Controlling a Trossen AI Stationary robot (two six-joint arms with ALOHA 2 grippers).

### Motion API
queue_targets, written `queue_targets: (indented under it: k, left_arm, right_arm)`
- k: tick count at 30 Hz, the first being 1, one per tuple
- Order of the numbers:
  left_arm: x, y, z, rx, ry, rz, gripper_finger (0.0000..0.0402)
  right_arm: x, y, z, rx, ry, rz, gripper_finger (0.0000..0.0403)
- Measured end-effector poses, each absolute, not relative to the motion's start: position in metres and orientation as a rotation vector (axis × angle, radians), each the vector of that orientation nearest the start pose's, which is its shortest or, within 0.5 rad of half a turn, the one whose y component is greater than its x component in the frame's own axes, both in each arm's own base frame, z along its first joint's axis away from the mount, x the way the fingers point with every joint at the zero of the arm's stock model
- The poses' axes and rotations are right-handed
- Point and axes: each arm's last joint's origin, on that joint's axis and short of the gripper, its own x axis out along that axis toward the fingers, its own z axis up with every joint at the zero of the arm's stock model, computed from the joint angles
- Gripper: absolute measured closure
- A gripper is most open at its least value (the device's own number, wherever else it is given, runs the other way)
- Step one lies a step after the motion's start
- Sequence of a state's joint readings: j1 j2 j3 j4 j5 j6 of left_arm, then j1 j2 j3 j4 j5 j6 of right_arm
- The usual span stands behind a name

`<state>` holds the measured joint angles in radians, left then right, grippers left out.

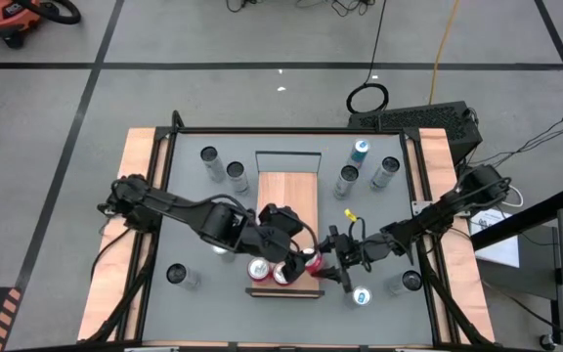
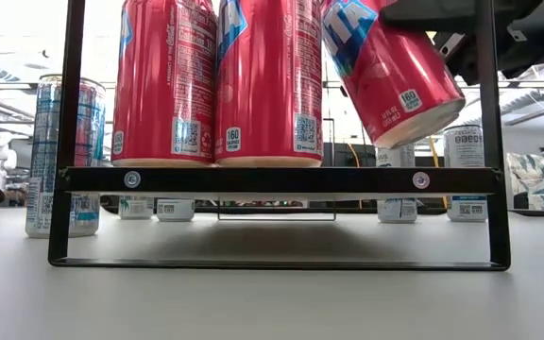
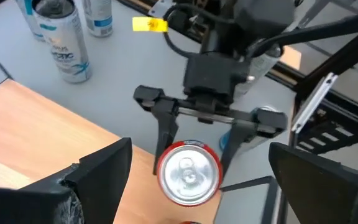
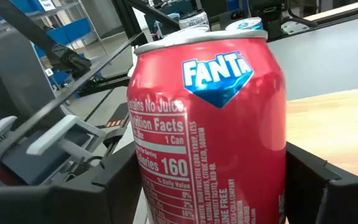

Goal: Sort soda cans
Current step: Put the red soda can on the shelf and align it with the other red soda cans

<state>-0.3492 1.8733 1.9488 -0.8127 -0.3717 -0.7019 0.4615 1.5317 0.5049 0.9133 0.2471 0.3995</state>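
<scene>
Two red soda cans point(image 1: 259, 269) point(image 1: 282, 273) stand upright on the near end of a wooden shelf point(image 1: 286, 191) in a black frame. A third red can point(image 1: 313, 261) hangs tilted just right of them, with my right gripper point(image 1: 321, 264) shut on it. My left gripper point(image 1: 286, 235) hovers open over the shelf just behind the red cans and holds nothing. Its fingers point(image 3: 104, 174) frame the held can point(image 3: 188, 173) in the left wrist view. Silver and blue cans stand on the grey table around the shelf. My right gripper pinches the red can's side wall point(image 3: 166, 163) between its two fingers point(image 3: 165, 134), one on each side of the can. It comes in about level from the table's right. The can is tilted, with its bottom point(image 2: 414, 113) clear above the shelf's front bar point(image 2: 272, 179).
Silver cans stand at the far left point(image 1: 209, 156) point(image 1: 236, 173) and far right point(image 1: 347, 179) point(image 1: 386, 171), with a blue can point(image 1: 361, 151) beside them. More cans stand near the front at the left point(image 1: 176, 276) and right point(image 1: 361, 296) point(image 1: 411, 282).
</scene>
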Motion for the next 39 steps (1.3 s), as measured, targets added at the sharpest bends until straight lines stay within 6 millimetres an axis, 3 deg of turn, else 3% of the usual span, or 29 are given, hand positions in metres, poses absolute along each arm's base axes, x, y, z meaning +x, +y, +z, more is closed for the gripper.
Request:
queue_targets:
  k: [17,27,39]
  left_arm:
    - [0.400,-0.110,0.342,-0.432,0.777,0.353,0.0022]
    - [0.396,-0.107,0.336,-0.429,0.841,0.391,0.0022]
    - [0.411,-0.110,0.309,-0.435,0.927,0.374,0.0022]
  right_arm:
    - [0.260,0.112,0.176,0.322,0.144,0.143,0.0140]
    - [0.260,0.111,0.176,0.327,0.145,0.146,0.0139]
    - [0.260,0.112,0.175,0.325,0.159,0.147,0.0139]
